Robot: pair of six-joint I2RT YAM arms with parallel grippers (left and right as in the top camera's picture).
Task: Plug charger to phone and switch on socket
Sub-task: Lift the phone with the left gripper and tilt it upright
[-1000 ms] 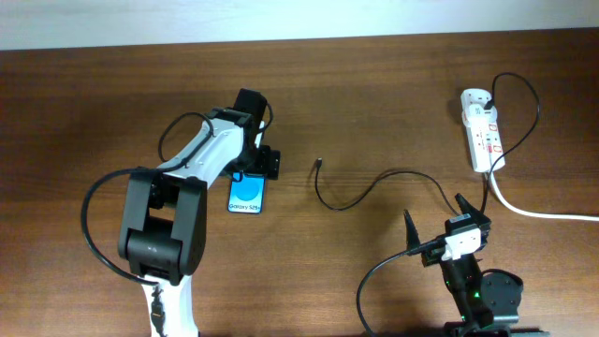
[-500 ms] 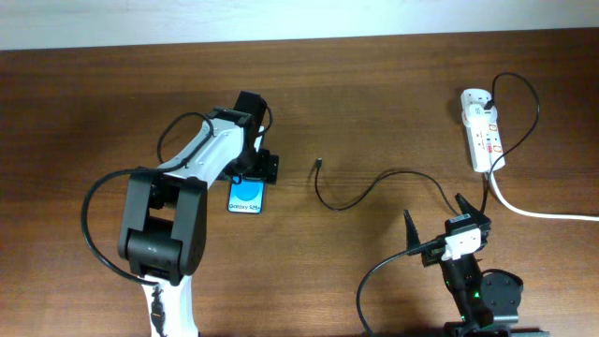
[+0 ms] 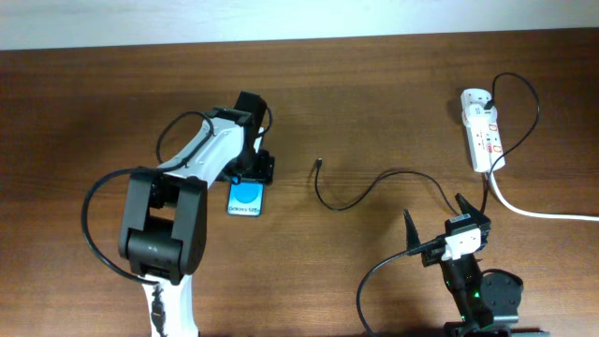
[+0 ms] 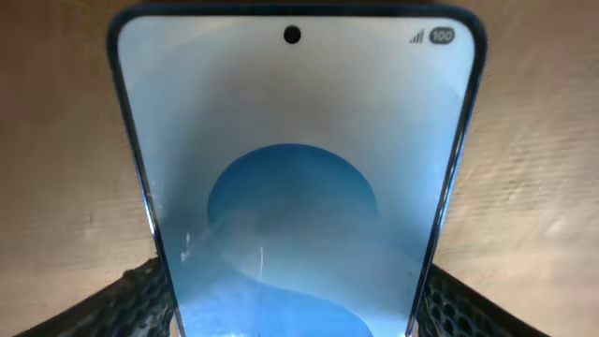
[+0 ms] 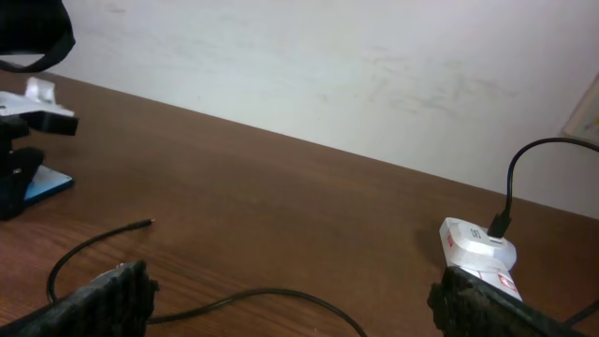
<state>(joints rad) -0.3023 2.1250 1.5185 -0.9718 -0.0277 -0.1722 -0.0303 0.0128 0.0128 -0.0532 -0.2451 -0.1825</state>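
Observation:
The phone (image 3: 246,199) lies flat on the table with its blue screen up. It fills the left wrist view (image 4: 292,168). My left gripper (image 3: 255,171) is around its middle, and the two fingers (image 4: 292,290) press against its long edges. The charger is a thin black cable (image 3: 367,187) curling across the table. Its free tip (image 3: 319,164) lies right of the phone and apart from it, and shows in the right wrist view (image 5: 148,223). The white socket strip (image 3: 482,131) is at the far right with the black plug in it. My right gripper (image 3: 432,210) is open and empty, near the front.
The strip's thick white cord (image 3: 538,212) runs off the right edge. The left arm's body (image 3: 168,215) spans the left front of the brown table (image 3: 94,94). A pale wall rises behind the table in the right wrist view (image 5: 328,56).
My left gripper has shifted slightly at the phone's middle, and the phone has moved a touch toward the front. The right arm and the charger have not moved.

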